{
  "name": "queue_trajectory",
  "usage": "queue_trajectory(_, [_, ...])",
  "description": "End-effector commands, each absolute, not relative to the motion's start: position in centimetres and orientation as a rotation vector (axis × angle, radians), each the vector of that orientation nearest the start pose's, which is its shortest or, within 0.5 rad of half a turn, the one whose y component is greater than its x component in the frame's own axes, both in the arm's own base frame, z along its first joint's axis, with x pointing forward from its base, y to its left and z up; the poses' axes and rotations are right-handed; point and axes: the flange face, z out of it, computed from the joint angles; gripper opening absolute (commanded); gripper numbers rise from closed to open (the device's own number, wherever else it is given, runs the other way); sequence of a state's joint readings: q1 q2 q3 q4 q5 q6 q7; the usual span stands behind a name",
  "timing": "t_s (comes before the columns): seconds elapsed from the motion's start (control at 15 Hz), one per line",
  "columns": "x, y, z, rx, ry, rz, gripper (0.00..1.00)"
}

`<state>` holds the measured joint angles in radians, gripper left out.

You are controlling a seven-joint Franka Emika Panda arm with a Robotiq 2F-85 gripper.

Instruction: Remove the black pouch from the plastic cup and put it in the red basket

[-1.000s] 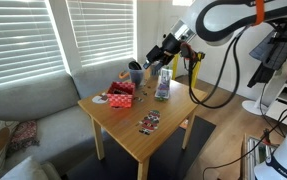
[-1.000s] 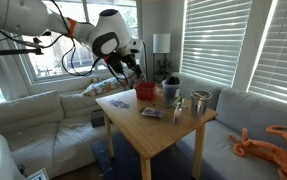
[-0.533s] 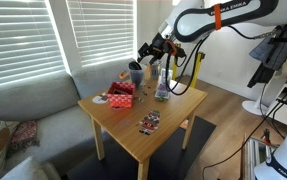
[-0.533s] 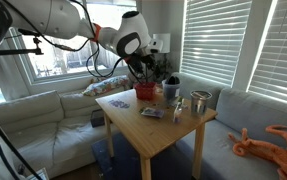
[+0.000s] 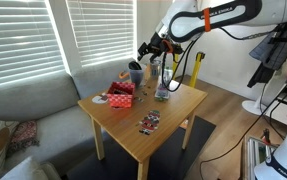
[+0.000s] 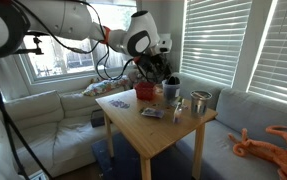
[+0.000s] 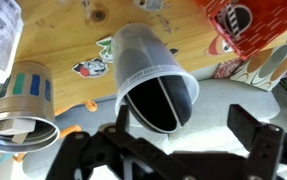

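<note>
The plastic cup [image 7: 143, 62] stands on the table with the black pouch [image 7: 159, 103] inside it, filling its mouth. In the wrist view my gripper [image 7: 188, 135] is open and empty just above the cup's rim, one finger beside the cup and the other off to its right. In both exterior views the gripper [image 5: 144, 52] [image 6: 155, 67] hovers close above the cup [image 5: 136, 75] [image 6: 171, 90] at the table's far edge. The red basket [image 5: 121, 95] [image 6: 146, 91] [image 7: 248, 25] sits right beside the cup.
A metal can with blue and green stripes stands near the cup. A grey metal cylinder [image 6: 200, 101], a red-and-white disc [image 5: 100, 99] and printed cards [image 5: 149, 122] are on the wooden table [image 5: 173, 112]. A grey sofa [image 5: 28, 110] lies beyond.
The arm has swung toward the cup and lowered a little, bringing the open gripper from beside the cup to just above it. The objects have not moved.
</note>
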<state>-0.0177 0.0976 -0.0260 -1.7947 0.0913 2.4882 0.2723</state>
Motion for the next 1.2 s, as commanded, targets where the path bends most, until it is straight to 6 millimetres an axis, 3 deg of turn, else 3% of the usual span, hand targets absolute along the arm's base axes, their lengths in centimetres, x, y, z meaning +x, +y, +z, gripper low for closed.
queue_trajectory(0.0, [67.9,-3.7,55.9,-2.912,0.553,-0.810,1.00])
queue_trajectory(0.2, [69.8,-2.5,55.3,-2.938,0.514,-0.731,0.97])
queue_trajectory(0.27, [70.2,-2.2,55.1,-2.940,0.509,-0.702,0.89])
queue_trajectory(0.33, [70.6,-1.9,54.9,-2.952,0.512,-0.672,0.72])
queue_trajectory(0.4, [70.9,-1.7,54.8,-2.959,0.505,-0.654,0.70])
queue_trajectory(0.87, [72.7,-1.9,53.2,-2.979,0.526,-0.604,0.19])
queue_trajectory(1.0, [72.7,-2.0,53.7,-2.965,0.527,-0.621,0.05])
queue_trajectory(1.13, [72.5,-2.1,54.9,-2.935,0.513,-0.652,0.00])
